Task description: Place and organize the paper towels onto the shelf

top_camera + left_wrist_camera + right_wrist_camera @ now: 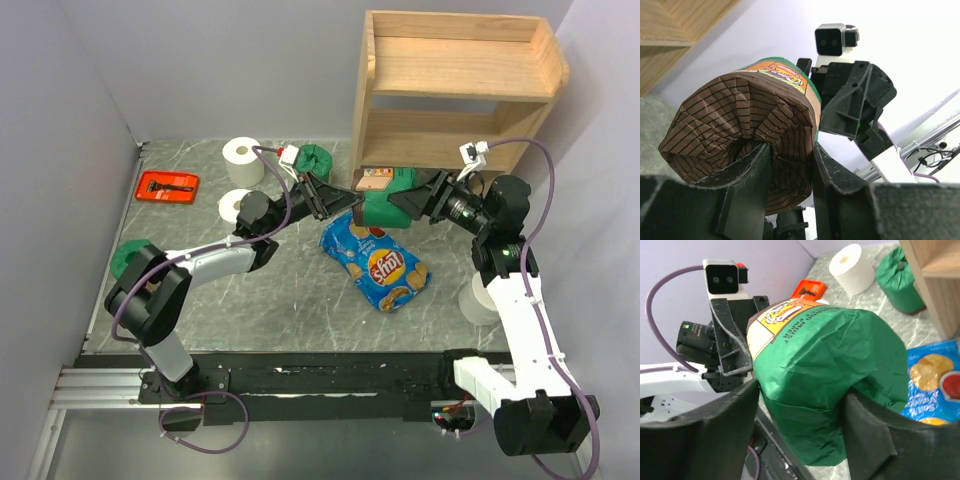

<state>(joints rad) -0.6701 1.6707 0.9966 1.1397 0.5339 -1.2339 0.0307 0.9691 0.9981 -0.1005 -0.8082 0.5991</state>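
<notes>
One green-wrapped paper towel roll [380, 208] hangs in the air between both grippers, in front of the wooden shelf [455, 85]. My left gripper [340, 197] is shut on the folded brown base [750, 110] of this roll. My right gripper [802, 410] has its fingers pressed against both sides of the roll's green end [830, 365]. Both shelf tiers look bare. Two white rolls [242, 160] [236, 205] stand at the back left, and a third [478, 298] beside the right arm. Another green roll [318, 160] lies near the shelf's left side, and one more [128, 258] behind the left arm.
A blue chip bag [378, 262] lies flat in the middle of the table, under the held roll. A red flat tool [167, 187] rests at the far left near the wall. Walls close in the left and right sides.
</notes>
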